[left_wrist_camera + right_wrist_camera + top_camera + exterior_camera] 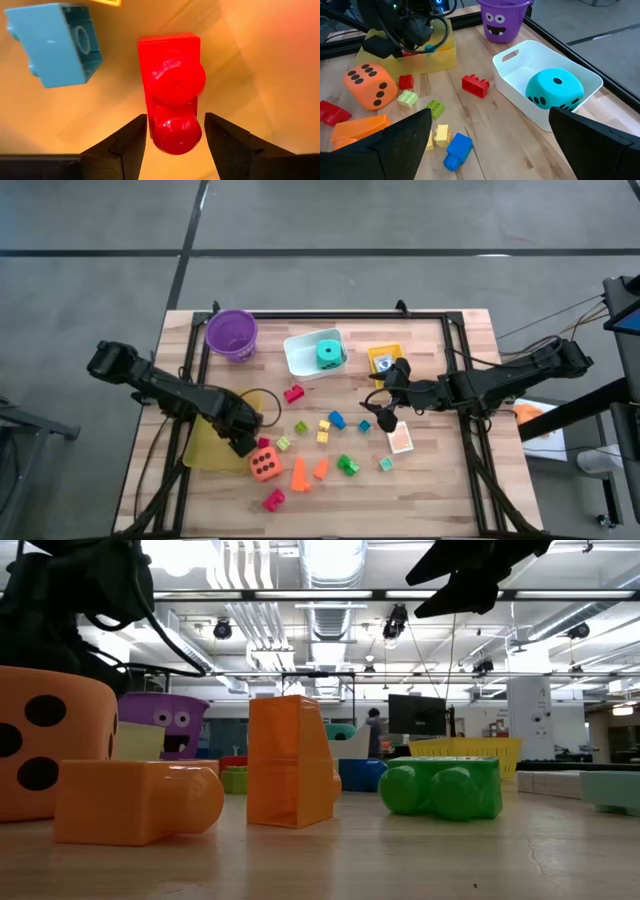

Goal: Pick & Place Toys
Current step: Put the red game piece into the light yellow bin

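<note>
Both pincers (243, 442) (378, 416) open, only the left low.

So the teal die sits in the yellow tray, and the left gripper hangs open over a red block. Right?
Not quite. The teal die sits in the white tray, as the right wrist view shows. The rest holds: the left gripper hangs open over a red block.

Two dark arms over a toy-strewn wooden table (430, 490)

Left gripper (247, 442) over the yellow tray's (205, 448) edge, just beside the orange foam die (265, 464) — fingers hidden. Right gripper (384, 418) spread wide above a small blue block (364, 426), near a pale card (401, 439). Teal foam die (328, 352) sits in the white tray (300, 360); purple bowl (232, 333) at the back — bright plastic blocks (325, 430) scattered between.
</note>
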`<control>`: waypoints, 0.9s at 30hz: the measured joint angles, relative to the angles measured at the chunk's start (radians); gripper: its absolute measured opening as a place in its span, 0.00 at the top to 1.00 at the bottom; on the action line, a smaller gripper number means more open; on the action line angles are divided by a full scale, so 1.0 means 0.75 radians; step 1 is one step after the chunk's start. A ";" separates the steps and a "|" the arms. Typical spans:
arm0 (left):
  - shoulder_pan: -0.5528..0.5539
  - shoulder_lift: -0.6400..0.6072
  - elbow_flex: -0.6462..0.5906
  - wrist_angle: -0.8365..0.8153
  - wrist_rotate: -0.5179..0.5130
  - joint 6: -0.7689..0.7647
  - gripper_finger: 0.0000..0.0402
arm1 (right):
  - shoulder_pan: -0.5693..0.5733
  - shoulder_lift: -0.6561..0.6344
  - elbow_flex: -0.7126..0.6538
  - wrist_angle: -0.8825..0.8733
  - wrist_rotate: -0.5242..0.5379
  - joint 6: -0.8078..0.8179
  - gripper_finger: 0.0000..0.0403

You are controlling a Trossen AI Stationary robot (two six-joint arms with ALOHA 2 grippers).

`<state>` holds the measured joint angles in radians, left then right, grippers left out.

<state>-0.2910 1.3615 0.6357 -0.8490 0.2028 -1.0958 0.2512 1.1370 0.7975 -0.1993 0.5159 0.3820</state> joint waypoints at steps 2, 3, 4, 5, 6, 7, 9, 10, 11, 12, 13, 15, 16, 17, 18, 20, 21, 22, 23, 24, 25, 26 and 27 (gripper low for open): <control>0.007 -0.012 0.000 -0.011 0.000 0.000 0.50 | 0.000 0.000 0.000 0.000 0.000 0.000 0.01; 0.009 -0.019 0.000 -0.019 0.000 0.000 0.49 | 0.000 0.000 0.000 0.000 0.000 0.000 0.01; 0.013 -0.026 -0.001 -0.027 0.000 0.000 0.49 | 0.000 0.000 0.000 0.000 0.000 0.000 0.01; 0.015 -0.031 -0.001 -0.028 0.000 0.000 0.49 | 0.000 0.000 0.000 0.000 0.000 0.000 0.01; 0.015 -0.035 -0.001 -0.028 0.000 0.000 0.49 | 0.000 0.000 0.000 0.000 0.000 0.000 0.01; 0.015 -0.037 -0.001 -0.029 0.001 0.000 0.49 | 0.000 0.000 0.000 0.000 0.000 0.000 0.01; 0.023 -0.043 -0.001 -0.030 0.018 0.000 0.49 | 0.000 0.000 0.000 -0.001 0.000 0.005 0.01; 0.030 -0.045 -0.001 -0.030 0.029 0.000 0.49 | 0.000 0.000 0.000 -0.001 0.000 0.006 0.01; 0.036 -0.047 -0.001 -0.033 0.039 0.001 0.49 | 0.000 0.000 0.000 -0.001 0.000 0.006 0.01; 0.044 -0.049 -0.001 -0.036 0.049 0.004 0.49 | 0.000 0.000 0.000 -0.001 0.000 0.006 0.01; 0.052 -0.049 0.000 -0.039 0.058 0.014 0.49 | 0.000 0.000 0.000 -0.001 0.000 0.006 0.01; 0.065 -0.050 0.000 -0.051 0.071 0.037 0.49 | 0.000 0.000 0.000 -0.001 0.000 0.006 0.01; 0.074 -0.051 0.000 -0.061 0.075 0.042 0.49 | 0.000 0.000 0.000 -0.002 0.000 0.005 0.01; 0.085 -0.052 0.000 -0.072 0.079 0.051 0.49 | 0.000 0.000 0.000 -0.002 0.000 0.005 0.01; 0.095 -0.052 0.002 -0.089 0.082 0.061 0.49 | 0.000 0.000 0.000 -0.003 0.000 0.005 0.01; 0.109 -0.052 0.012 -0.139 0.089 0.077 0.49 | 0.000 0.000 0.000 -0.003 0.000 0.005 0.01; 0.114 -0.052 0.020 -0.154 0.090 0.089 0.49 | 0.000 0.000 0.000 -0.003 0.000 0.005 0.01; 0.118 -0.052 0.031 -0.163 0.091 0.101 0.49 | 0.000 0.000 0.000 -0.003 0.000 0.005 0.01; 0.120 -0.052 0.045 -0.174 0.091 0.113 0.49 | 0.000 0.000 0.000 -0.003 0.000 0.005 0.01; 0.121 -0.052 0.061 -0.184 0.091 0.124 0.49 | 0.000 0.000 0.000 -0.003 0.000 0.005 0.01; 0.121 -0.052 0.079 -0.188 0.090 0.135 0.49 | 0.000 0.000 0.000 -0.003 0.000 0.005 0.01; 0.121 -0.052 0.101 -0.186 0.090 0.149 0.49 | 0.000 0.000 0.000 -0.003 0.000 0.005 0.01; 0.121 -0.052 0.123 -0.186 0.090 0.160 0.49 | 0.000 0.000 0.000 -0.003 0.000 0.005 0.01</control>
<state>-0.2001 1.3228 0.7283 -0.9882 0.2699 -0.9757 0.2512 1.1370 0.7975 -0.2016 0.5159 0.3859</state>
